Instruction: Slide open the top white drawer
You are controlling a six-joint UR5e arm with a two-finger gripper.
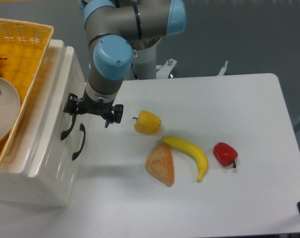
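Note:
The top white drawer [54,126] is the upper of two in the white cabinet at the left, and it sits flush with the cabinet front. Its black curved handle [66,132] lies just left of the lower drawer's matching handle [80,142]. My gripper [90,114] hangs right in front of the cabinet, fingers spread and open with nothing between them. Its left finger [70,106] is at the upper end of the top handle; whether they touch I cannot tell. The right finger [111,115] is over the table.
A yellow wicker basket [26,59] holding a plate rests on top of the cabinet. On the white table [229,114] lie a yellow pepper [148,122], a banana [188,153], a bread wedge [160,165] and a red pepper [225,153].

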